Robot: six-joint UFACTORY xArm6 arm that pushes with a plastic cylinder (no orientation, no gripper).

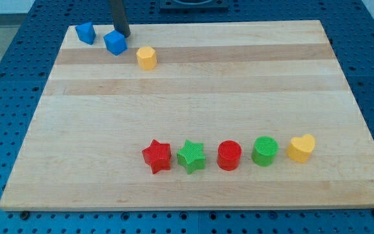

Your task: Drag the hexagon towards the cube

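Observation:
A yellow hexagon block sits near the view's top left on the wooden board. A blue cube lies just up and left of it, a small gap apart. A second blue block, of unclear shape, is further left by the board's top edge. My tip comes down from the view's top and stands right behind the blue cube, touching or nearly touching its upper right side, up and left of the hexagon.
A row of blocks lies near the view's bottom: a red star, a green star, a red cylinder, a green cylinder and a yellow heart. A blue perforated table surrounds the board.

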